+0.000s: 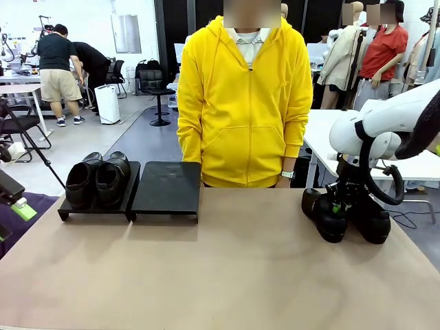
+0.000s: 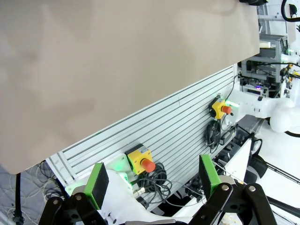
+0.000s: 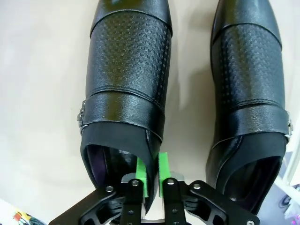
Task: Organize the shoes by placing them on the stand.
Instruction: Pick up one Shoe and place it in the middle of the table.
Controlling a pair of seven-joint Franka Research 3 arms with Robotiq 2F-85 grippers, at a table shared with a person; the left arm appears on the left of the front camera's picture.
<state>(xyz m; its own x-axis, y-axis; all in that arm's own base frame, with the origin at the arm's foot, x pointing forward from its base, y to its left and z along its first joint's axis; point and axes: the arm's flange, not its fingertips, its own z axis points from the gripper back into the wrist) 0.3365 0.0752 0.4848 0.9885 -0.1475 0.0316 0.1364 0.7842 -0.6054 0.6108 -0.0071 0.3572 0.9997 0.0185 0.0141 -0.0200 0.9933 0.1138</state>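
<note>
Right claw (image 3: 151,177) pinches the collar wall of one shoe (image 3: 126,93), at the surface's (image 1: 227,275) right beside its mate (image 3: 251,93); left claw (image 2: 154,180) spread. Risk: so thin an edge grip may let the shoe swing or slip before reaching the stand's (image 1: 165,189) free tray, far left.

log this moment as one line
right gripper: shut on shoe collar | left gripper: open | stand: one pair on left tray

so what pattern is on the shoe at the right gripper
Black shoe, embossed with a fine square grid; clearest in the right wrist view.
</note>
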